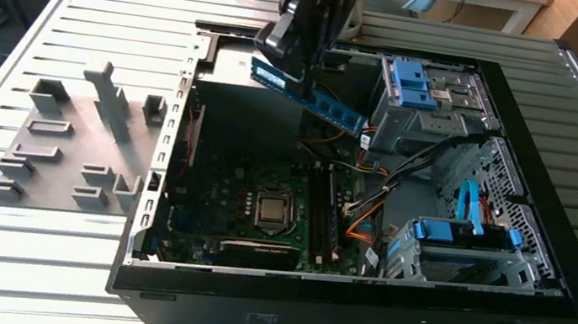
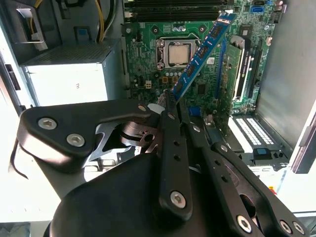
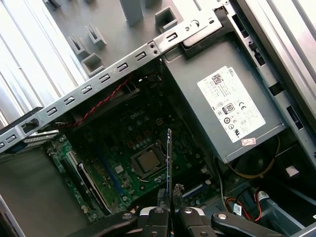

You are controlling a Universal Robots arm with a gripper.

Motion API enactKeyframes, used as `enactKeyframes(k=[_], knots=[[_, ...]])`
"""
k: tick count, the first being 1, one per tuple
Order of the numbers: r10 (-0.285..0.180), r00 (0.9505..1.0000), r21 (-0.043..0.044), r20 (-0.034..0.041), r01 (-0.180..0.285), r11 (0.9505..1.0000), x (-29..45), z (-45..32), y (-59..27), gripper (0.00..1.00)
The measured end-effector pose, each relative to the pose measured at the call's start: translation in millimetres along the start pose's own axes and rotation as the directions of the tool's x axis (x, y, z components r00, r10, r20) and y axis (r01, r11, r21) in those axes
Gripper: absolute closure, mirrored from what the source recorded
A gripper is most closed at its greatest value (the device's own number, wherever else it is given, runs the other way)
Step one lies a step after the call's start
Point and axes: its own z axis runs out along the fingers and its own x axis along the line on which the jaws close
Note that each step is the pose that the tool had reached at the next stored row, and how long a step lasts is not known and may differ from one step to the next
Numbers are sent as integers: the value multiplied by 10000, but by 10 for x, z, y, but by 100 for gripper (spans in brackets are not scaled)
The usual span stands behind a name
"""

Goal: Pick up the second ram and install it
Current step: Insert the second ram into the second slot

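1. The gripper (image 2: 170, 101) has its jaws clamped together around the middle of the second ram (image 2: 202, 52), the slim blue stick with a row of black chips. In the first wrist view the stick (image 3: 169, 163) shows edge-on, a thin line rising out from between the fingertips (image 3: 157, 213).

2. In the exterior view the gripper (image 1: 293, 67) hangs over the far part of the open computer case (image 1: 360, 304), and the stick (image 1: 310, 93) juts out from it on both sides, sloping down toward the exterior view's right, held in the air and touching nothing.

3. Below lies the green motherboard (image 1: 215, 203) with the square processor (image 1: 273, 209) in its middle. The memory slots (image 1: 328, 210) run just beside the processor on the exterior view's right; the stick is well above them and not yet lined up with them.

4. Past the stick's lower end are loose cables (image 1: 374, 204) and the metal drive cage (image 1: 430, 122) with its light-blue clips.

5. On the exterior view's left, outside the case, the grey slotted holder (image 1: 70, 148) stands on the ribbed table (image 1: 4, 258).

6. Risks, as I judge them:
   - The grip is near the middle, so either free end could swing or twist if it brushes the cables or the cage.
   - A stick brought down slanted would likely catch 1 corner of a slot and jam.
   - Pushing while misaligned might bend the board or pry the stick out of the jaws.
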Motion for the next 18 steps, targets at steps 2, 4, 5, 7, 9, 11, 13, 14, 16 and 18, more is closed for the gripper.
enactKeyframes(k=[2, 4, 5, 7, 9, 11, 13, 14, 16, 18], knots=[[72, 10000, -2, -1, -72, 10000, 0, 0, 0, 86], [141, 9999, -3, -2, -141, 9999, 0, 0, 0, 86], [175, 9998, -4, -2, -175, 9998, 0, 0, 0, 86], [243, 9997, -5, -3, -243, 9997, 0, 0, 0, 86], [313, 9995, -7, -4, -313, 9995, 0, 1, 0, 86], [381, 9993, -8, -4, -381, 9993, 0, 1, 0, 86], [449, 9990, -10, -5, -449, 9990, 0, 1, 0, 86], [485, 9988, -11, -5, -485, 9988, 0, 1, 0, 86], [550, 9985, -12, -6, -550, 9985, 0, 2, 0, 86], [616, 9981, -14, -7, -616, 9981, 0, 2, 0, 86]])
